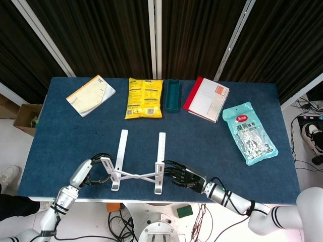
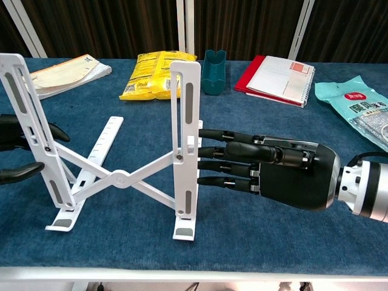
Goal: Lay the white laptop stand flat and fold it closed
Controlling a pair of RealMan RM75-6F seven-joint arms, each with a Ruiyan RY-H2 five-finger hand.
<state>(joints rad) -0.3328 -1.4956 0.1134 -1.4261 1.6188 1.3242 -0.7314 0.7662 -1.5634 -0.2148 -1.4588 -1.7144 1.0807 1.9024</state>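
The white laptop stand [image 1: 137, 171] [image 2: 121, 179] stands unfolded near the table's front edge. Its two uprights are raised and its crossed struts are spread. My left hand [image 1: 92, 171] [image 2: 18, 148] is at the stand's left upright, which sits between a finger above and the thumb below. From the right, my right hand [image 1: 184, 177] [image 2: 282, 171] reaches in with its fingers stretched out straight. Their tips touch the right upright [image 2: 185, 145], and the hand holds nothing.
Along the far side lie a tan booklet [image 1: 91, 95], a yellow bag [image 1: 145, 98], a teal container [image 1: 172, 95] and a red-edged notebook [image 1: 207, 99]. A teal snack bag [image 1: 250, 132] lies at the right. The blue table's front edge [image 1: 166, 197] is just under the stand.
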